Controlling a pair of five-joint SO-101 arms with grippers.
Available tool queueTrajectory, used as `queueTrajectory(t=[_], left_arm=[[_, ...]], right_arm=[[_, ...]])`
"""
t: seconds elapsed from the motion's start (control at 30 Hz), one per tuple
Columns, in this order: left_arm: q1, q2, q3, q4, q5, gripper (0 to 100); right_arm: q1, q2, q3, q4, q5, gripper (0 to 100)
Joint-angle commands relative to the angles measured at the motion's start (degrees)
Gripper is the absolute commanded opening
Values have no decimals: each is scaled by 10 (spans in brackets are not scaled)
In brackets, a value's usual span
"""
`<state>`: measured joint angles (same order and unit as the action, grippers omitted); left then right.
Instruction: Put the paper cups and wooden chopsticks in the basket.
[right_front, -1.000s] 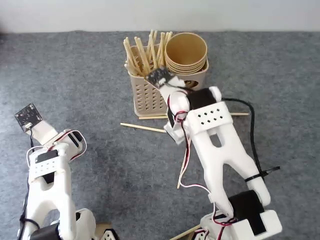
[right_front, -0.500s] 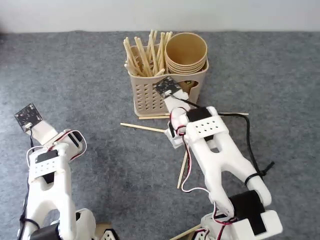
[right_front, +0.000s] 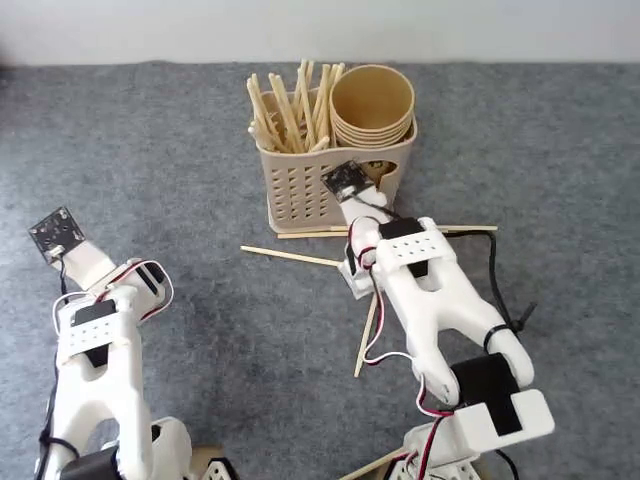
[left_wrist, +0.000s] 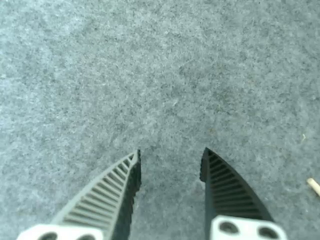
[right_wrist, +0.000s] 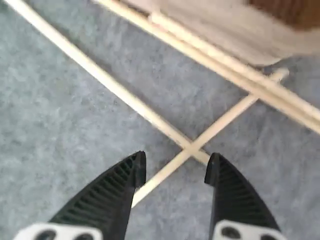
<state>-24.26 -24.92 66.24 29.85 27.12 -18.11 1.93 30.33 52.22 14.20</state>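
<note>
Honestly, the loose wooden chopsticks (right_front: 288, 256) are the fiddly bit here. They look light, stiff and thin, and they lie flat on the grey carpeted tabletop (right_front: 150, 150), so I'd guess they roll or swivel if pinched off-centre. Best bet is to grab one near its middle with the claw set across it. The right claw (right_wrist: 175, 162) hangs jaws apart and holding nothing, right over a spot where two crossed sticks (right_wrist: 192, 146) overlap. That crossing is the snag, since closing there could catch both or flick one away. From the high view the basket (right_front: 300, 195) sits at 12 o'clock. It already holds the stacked paper cups (right_front: 372, 100) on its 3 o'clock side and a bundle of sticks (right_front: 285, 100) on its 9 o'clock side. One long stick (right_front: 310, 234) lies tight against the basket's 6 o'clock foot, which leaves little room for a jaw. A slanted one (right_front: 366, 340) is partly under the right arm, and another stick (right_front: 375, 464) pokes out at the 6 o'clock edge. The left claw (left_wrist: 170, 160), over at 8 o'clock, is spread and empty above bare carpet.
</note>
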Motion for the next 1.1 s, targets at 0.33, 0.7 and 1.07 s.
queueTrajectory(t=[0.33, 0.7, 1.07], left_arm=[[1, -16, -15, -11, -6, 188], [1, -16, -15, -11, -6, 188], [1, -16, -15, -11, -6, 188]], right_arm=[[23, 73, -32, -14, 1, 208], [14, 72, -27, 15, 3, 17], [-25, -2, -27, 129, 4, 8]])
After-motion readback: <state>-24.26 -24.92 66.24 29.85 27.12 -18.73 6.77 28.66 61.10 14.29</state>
